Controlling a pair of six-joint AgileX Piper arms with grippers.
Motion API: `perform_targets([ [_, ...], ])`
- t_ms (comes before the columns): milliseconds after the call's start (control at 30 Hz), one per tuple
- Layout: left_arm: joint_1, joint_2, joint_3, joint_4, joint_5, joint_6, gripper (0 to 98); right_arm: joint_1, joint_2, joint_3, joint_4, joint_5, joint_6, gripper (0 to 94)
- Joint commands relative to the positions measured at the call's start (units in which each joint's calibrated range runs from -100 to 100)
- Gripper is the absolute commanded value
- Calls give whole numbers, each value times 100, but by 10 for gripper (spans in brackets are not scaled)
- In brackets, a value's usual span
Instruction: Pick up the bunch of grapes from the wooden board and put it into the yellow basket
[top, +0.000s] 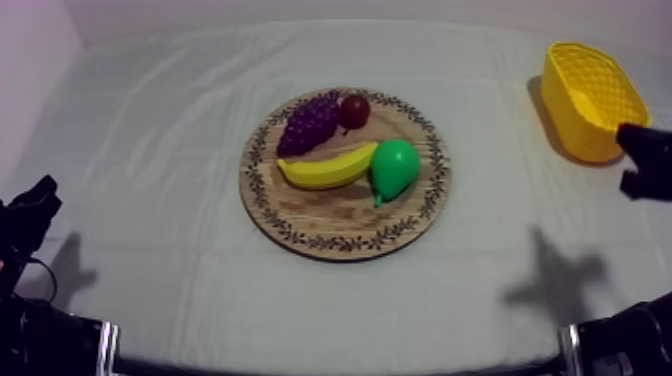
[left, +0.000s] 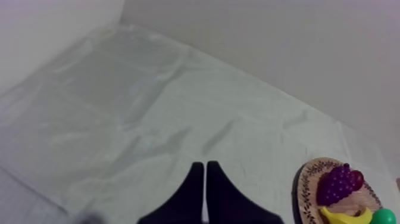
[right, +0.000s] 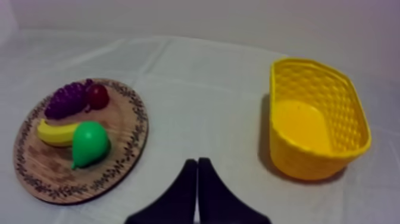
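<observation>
The purple bunch of grapes (top: 308, 122) lies at the back left of the round wooden board (top: 330, 215), touching a small red fruit (top: 354, 110). A banana (top: 328, 167) and a green pear (top: 393, 167) lie in front of them. The yellow basket (top: 570, 115) stands at the far right and holds nothing. My right gripper (top: 640, 160) hangs just in front of the basket. In its wrist view it (right: 197, 162) is shut on nothing, between the board (right: 119, 149) and the basket (right: 309, 161). My left gripper (left: 205, 165) is shut too, low at the left (top: 35, 205), far from the grapes (left: 336, 183).
Bare cloth surrounds the board on all sides. A wide strip of free cloth lies between the board and the basket. The table's back edge meets a pale wall, and the basket stands close to the right edge.
</observation>
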Motion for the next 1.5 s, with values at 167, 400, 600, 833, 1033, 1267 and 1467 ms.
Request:
perform_targets([
  [167, -3, 5, 0, 2, -1, 0, 1, -281, 1791, -3100, -316, 807, 113, 24],
  [400, -3, 5, 0, 2, -1, 0, 1, -500, 3058, -4959, -551, 1447, 329, 39],
  [600, -3, 5, 0, 2, -1, 0, 1, -562, 4062, -6107, -855, 1871, 694, 42],
  [833, -3, 5, 0, 2, -1, 0, 1, -675, 5143, -6935, -1161, 2121, 1172, 46],
  [1033, -3, 5, 0, 2, -1, 0, 1, -831, 5980, -7353, -1308, 2584, 1662, 43],
  [1267, -3, 5, 0, 2, -1, 0, 1, -1074, 6854, -7724, -1365, 3133, 2219, 47],
  [1467, -3, 5, 0, 2, -1, 0, 1, -1392, 7543, -7827, -1310, 3123, 2499, 49],
])
